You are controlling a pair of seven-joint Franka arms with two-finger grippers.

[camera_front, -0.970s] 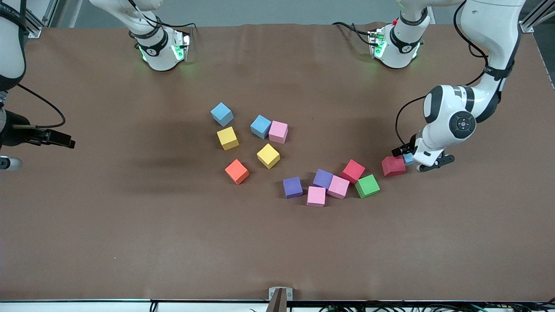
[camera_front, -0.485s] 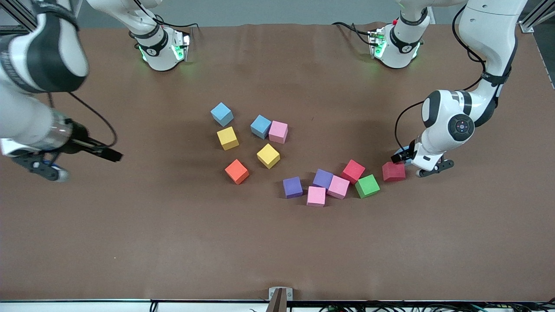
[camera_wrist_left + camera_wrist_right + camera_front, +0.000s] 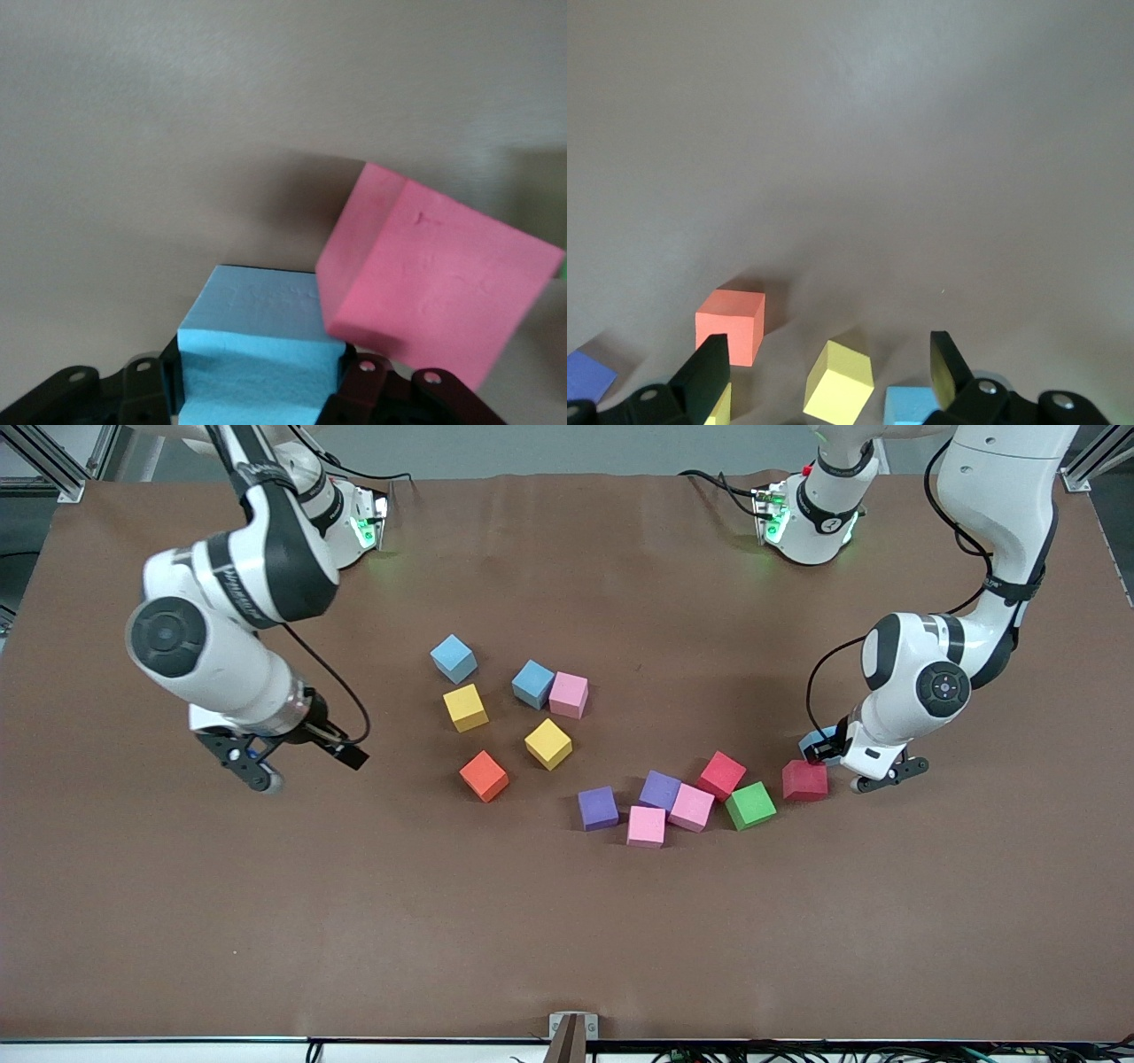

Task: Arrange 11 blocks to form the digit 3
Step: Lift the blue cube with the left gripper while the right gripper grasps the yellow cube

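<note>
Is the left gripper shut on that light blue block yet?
Yes. The left wrist view shows the left gripper shut on the light blue block, a finger against each side, beside the red block.

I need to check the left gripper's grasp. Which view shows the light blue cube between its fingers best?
The left wrist view: the light blue cube fills the gap between the fingers. The front view shows only a sliver beside the arm; the right wrist view misses it.

The bench (image 3: 567, 939) is plain matte brown. On it lie light blue blocks (image 3: 454, 658), yellow blocks (image 3: 465, 707), pink blocks (image 3: 646, 825), purple blocks (image 3: 598, 808), red blocks (image 3: 804, 779), one orange block (image 3: 484, 775) and a green cube (image 3: 750, 805). Both arms are white and black.
</note>
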